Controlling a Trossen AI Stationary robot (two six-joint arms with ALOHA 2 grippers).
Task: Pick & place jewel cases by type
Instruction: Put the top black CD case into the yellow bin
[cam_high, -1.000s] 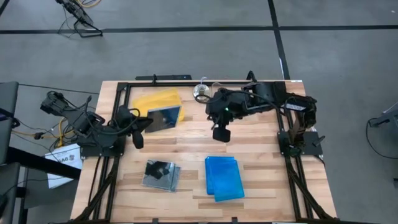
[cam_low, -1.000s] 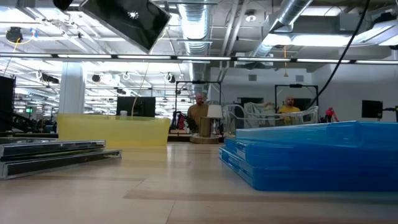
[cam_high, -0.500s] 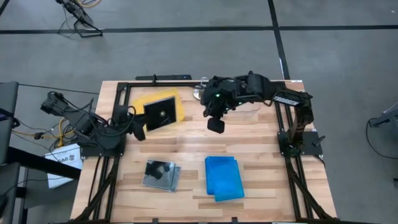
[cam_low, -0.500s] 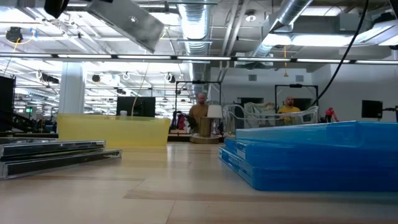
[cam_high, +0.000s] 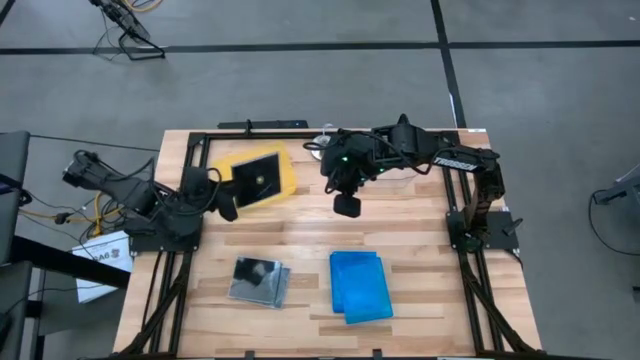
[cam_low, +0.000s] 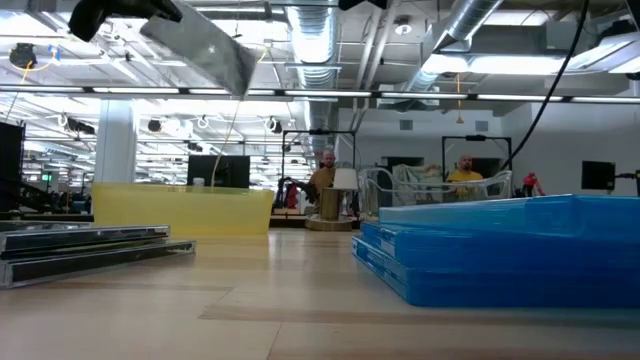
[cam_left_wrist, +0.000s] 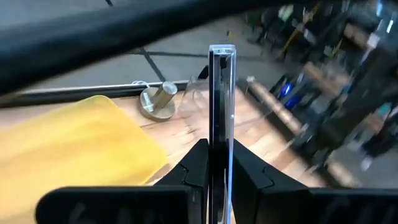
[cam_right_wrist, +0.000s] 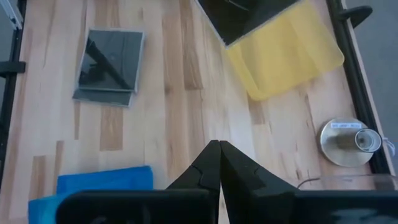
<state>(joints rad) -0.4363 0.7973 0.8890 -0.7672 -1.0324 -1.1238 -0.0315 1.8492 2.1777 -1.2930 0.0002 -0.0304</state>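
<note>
My left end effector (cam_left_wrist: 216, 163) is clamped on the edge of a clear-grey jewel case (cam_high: 256, 181), holding it aloft above the yellow tray (cam_high: 283, 171) at the far left of the table (cam_high: 300, 250); the left wrist view shows the case edge-on between my fingers. I judge it light, stiff and slick, with brittle plastic likely to crack or pop open if squeezed hard, so a firm pinch near the middle of one edge suits it best. Nearer the front, a small stack of clear-grey cases (cam_high: 259, 280) lies flat, apparently the destination for this type. To its right, well apart, sits the stack of blue cases (cam_high: 359, 286), slightly fanned. My right end effector (cam_right_wrist: 219, 154) hovers over the far middle of the table, fingers pressed together, holding nothing.
</note>
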